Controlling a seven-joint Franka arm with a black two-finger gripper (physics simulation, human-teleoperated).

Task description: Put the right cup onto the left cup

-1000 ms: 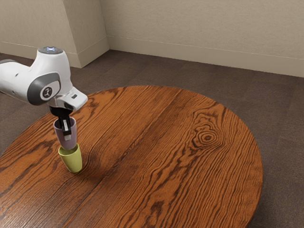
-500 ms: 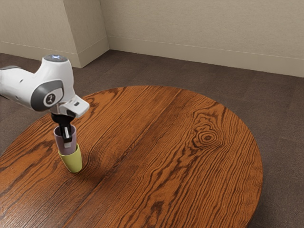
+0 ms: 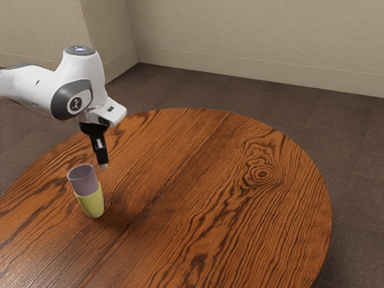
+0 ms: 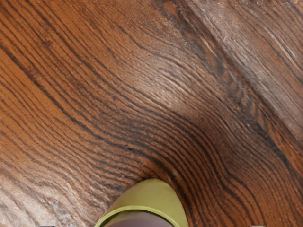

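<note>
My gripper (image 3: pixel 104 165) is raised above the table, off to the exterior view's right of the purple cup (image 3: pixel 83 180) and holding nothing. The purple cup stands upright, its lower part inside the green cup (image 3: pixel 92 205), which rests on the table. In the wrist view, the green cup (image 4: pixel 154 195) has its rim around the purple cup (image 4: pixel 137 220). Tips of my gripper (image 4: pixel 152 226) peek in at that view's lower edge, far apart, so it is open.
The round wooden table (image 3: pixel 198 192) extends from the cups toward the exterior view's right, its curved edge above dark floor (image 3: pixel 360 162). A beige wall (image 3: pixel 258 36) stands behind.
The purple cup has sunk into the green cup and my gripper has let it go. After lowering with the cup, my hand has risen and moved toward the exterior view's right.
</note>
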